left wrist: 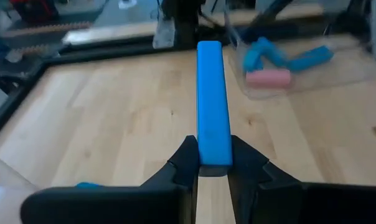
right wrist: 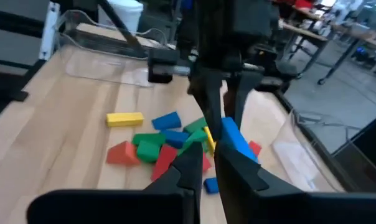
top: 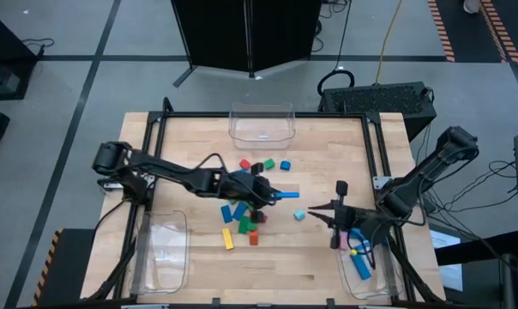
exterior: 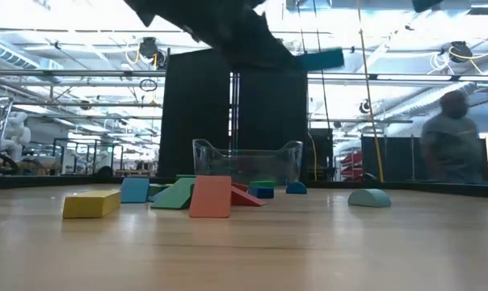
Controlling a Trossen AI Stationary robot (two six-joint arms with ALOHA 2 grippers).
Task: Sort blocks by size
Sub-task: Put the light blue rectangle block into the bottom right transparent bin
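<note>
Left gripper holds a long blue bar in the air over the middle of the table.

The left gripper point(left wrist: 214, 163) is clamped on one end of the long blue bar point(left wrist: 213, 102), which sticks straight out from its fingers, lifted clear of the wood. Just below it lies the pile of blocks point(top: 246, 215): blue, green, red and a yellow bar point(top: 227, 239), with a cyan half-round point(top: 299, 215) a little apart. The right gripper point(top: 337, 213) hangs near the right bin point(top: 360, 283), fingers pinched together on nothing. That bin already has blue bars and a pink piece point(left wrist: 268, 77) in it. A person point(exterior: 452, 137) stands beyond the table.
</note>
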